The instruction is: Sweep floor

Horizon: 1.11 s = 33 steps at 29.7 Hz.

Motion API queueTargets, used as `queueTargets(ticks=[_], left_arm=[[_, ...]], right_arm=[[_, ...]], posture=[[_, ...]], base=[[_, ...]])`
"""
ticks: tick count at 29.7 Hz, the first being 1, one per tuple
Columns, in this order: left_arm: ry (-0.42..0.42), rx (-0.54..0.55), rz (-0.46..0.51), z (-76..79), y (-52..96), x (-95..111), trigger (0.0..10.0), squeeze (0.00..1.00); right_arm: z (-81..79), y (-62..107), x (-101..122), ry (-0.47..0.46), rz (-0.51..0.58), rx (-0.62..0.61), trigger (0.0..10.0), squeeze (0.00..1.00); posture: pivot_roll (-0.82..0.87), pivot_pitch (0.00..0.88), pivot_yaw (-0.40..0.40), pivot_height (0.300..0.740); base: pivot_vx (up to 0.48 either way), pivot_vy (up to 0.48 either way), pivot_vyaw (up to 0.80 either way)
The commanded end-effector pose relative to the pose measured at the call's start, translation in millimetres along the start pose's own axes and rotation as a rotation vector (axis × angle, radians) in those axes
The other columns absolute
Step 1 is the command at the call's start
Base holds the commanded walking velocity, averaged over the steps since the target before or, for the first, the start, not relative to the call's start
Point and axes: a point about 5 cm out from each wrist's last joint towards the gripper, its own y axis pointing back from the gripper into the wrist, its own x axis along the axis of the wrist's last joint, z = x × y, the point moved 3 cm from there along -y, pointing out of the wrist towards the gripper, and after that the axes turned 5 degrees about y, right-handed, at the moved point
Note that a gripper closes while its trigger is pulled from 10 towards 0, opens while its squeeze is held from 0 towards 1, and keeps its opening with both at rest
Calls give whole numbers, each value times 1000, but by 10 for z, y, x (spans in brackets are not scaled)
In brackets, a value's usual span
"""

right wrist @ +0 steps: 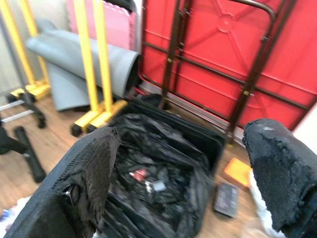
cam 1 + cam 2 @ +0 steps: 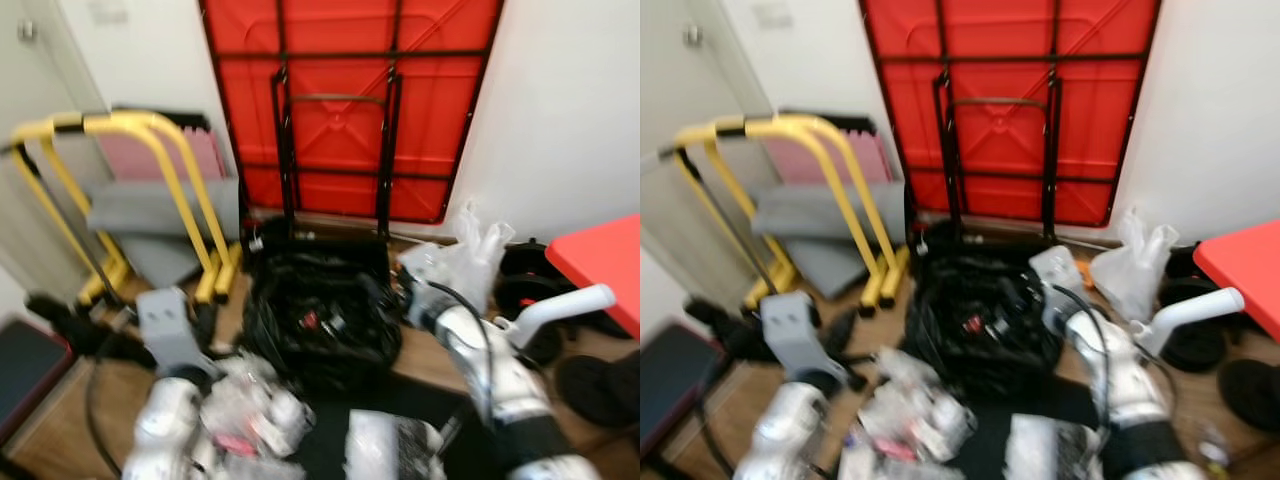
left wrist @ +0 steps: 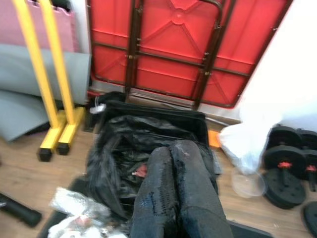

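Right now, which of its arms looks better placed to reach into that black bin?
Probably the right. Its end effector hangs open just before the black bin, while the left end effector looks shut, beside crumpled litter.

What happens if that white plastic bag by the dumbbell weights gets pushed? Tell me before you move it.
The white plastic bag looks thin and crumpled, so it would probably crumple or slide rather than roll. Its handles stick up loosely, suggesting it is floppy and likely light. It sits close to the dumbbell weights, which could stop it. What it holds can't be made out.
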Motion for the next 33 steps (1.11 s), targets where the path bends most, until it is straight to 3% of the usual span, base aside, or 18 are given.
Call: queueTargets(ticks=[1, 10, 19, 22, 26, 33], left_arm=[[5, 30, -24, -104, 45, -43, 10000, 0], [9, 37, -13, -123, 57, -23, 10000, 0], [-2, 49, 1, -154, 60, 14, 10000, 0], [-62, -5, 0, -85, 68, 37, 10000, 0], [-46, -15, 16, -64, 72, 60, 10000, 0], [-33, 4, -3, -85, 118, 49, 10000, 0]], right_arm=[[-112, -42, 138, 27, 47, 42, 10000, 0], [-213, -19, 231, 4, 88, 114, 10000, 0], [-184, -18, 218, -3, 76, 103, 10000, 0], [-183, -12, 221, -8, 73, 100, 10000, 0], [-184, -9, 222, -9, 73, 99, 10000, 0], [-151, 30, 188, -14, 56, 82, 10000, 0]], posture=[[-27, 0, -16, 730], [-27, 0, -15, 700], [-28, 0, -15, 665], [-27, 0, -12, 650], [-28, 0, -10, 645], [-20, 14, -1, 615]], base=[[0, 0, 0], [0, 0, 0], [0, 0, 0], [320, 0, 0], [480, 0, 0], [0, 0, 0]])
